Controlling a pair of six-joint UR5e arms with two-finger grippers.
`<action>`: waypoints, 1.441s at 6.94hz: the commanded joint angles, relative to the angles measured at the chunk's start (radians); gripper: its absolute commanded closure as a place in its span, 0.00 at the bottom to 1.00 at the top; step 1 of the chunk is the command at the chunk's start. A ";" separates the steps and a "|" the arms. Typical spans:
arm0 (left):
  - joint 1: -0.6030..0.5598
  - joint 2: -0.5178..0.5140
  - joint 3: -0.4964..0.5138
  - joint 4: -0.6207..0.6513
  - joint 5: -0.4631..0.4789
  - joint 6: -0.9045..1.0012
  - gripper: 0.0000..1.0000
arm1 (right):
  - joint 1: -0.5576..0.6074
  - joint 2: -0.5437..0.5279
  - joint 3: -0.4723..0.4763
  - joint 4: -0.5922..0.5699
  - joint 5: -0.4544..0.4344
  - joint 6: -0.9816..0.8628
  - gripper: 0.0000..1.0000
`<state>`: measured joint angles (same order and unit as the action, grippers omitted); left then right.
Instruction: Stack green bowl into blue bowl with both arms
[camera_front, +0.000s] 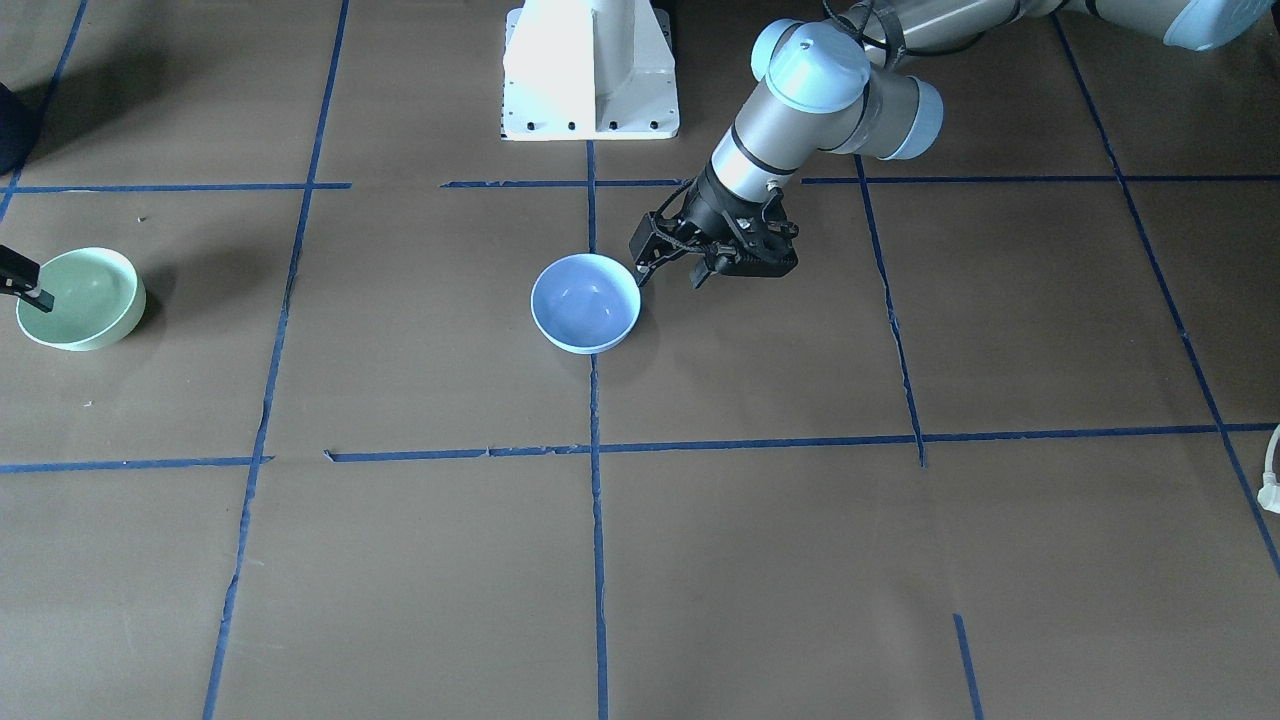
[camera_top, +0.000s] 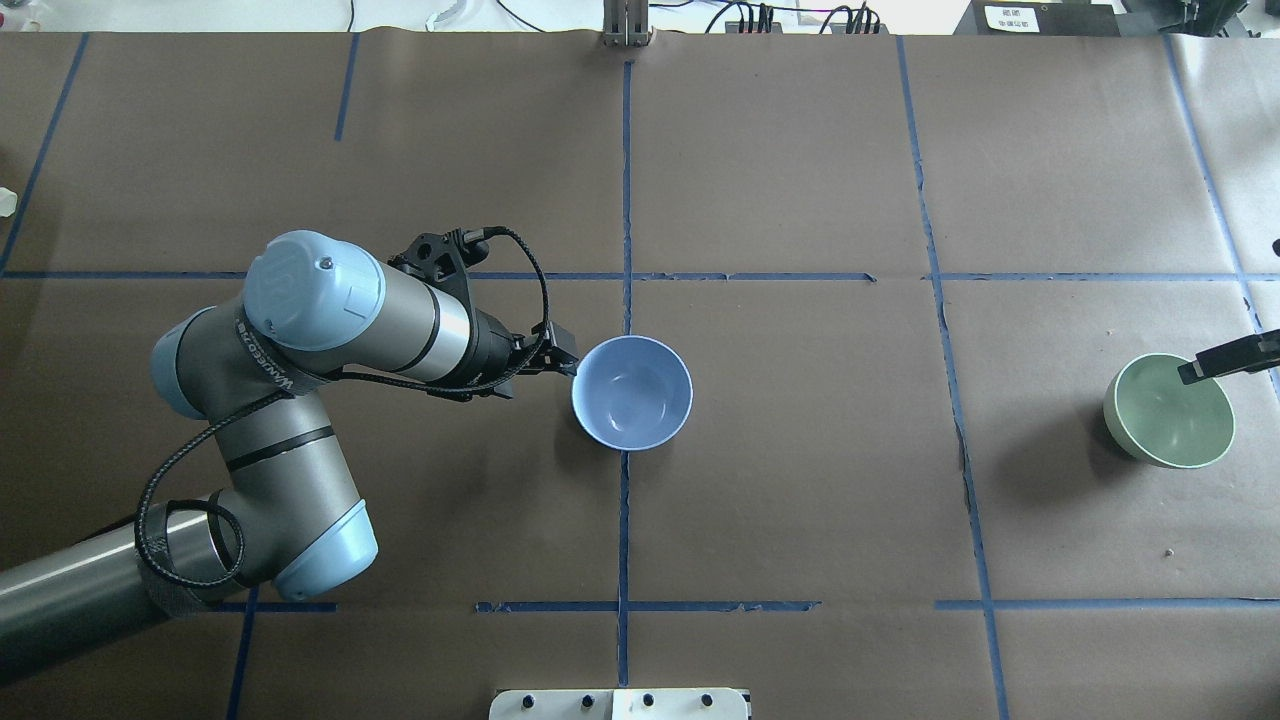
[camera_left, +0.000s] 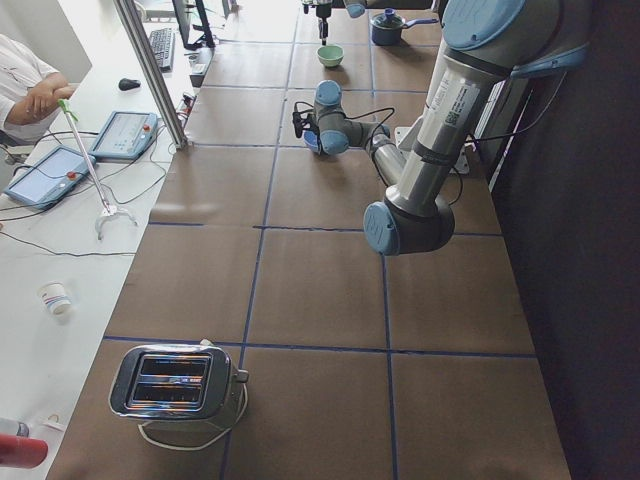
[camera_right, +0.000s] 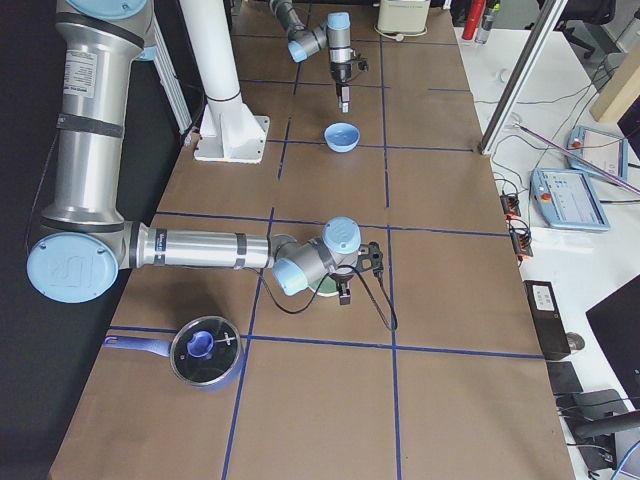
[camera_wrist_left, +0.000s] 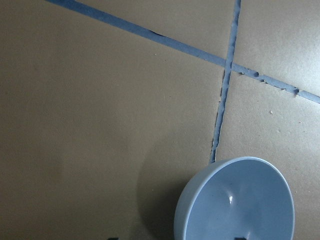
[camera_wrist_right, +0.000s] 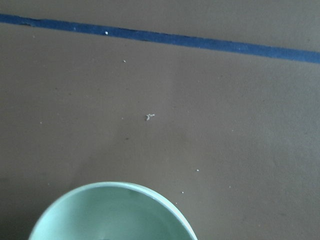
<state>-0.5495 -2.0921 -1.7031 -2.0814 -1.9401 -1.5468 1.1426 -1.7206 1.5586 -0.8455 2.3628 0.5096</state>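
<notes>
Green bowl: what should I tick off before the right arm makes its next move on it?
1. Green bowl upright and empty: ok.
2. Right tool over the green bowl's rim: ok.
3. Right tool closed on that rim: cannot tell.
4. Blue bowl upright and empty: ok.
5. Left tool open at the blue bowl's rim: ok.
6. Green bowl inside blue bowl: not ok, they sit far apart.

Bowls: you have two, green bowl (camera_top: 1170, 412), blue bowl (camera_top: 632, 392).
Arms: two, left arm (camera_top: 400, 325), right arm (camera_right: 190, 248).
Toaster (camera_left: 175, 382): one.
Saucepan (camera_right: 205, 350): one.
</notes>
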 joint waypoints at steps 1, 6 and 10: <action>-0.003 0.000 0.002 0.000 0.000 0.001 0.18 | -0.038 -0.019 -0.075 0.108 -0.008 0.033 0.40; -0.027 0.001 -0.015 -0.005 -0.002 0.001 0.17 | -0.095 0.007 0.128 0.097 0.056 0.249 1.00; -0.066 0.087 -0.142 -0.011 -0.005 -0.006 0.16 | -0.596 0.607 0.195 -0.052 -0.424 1.103 1.00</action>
<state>-0.6058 -2.0504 -1.7939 -2.0915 -1.9438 -1.5530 0.6756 -1.2773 1.7554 -0.7938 2.1252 1.4559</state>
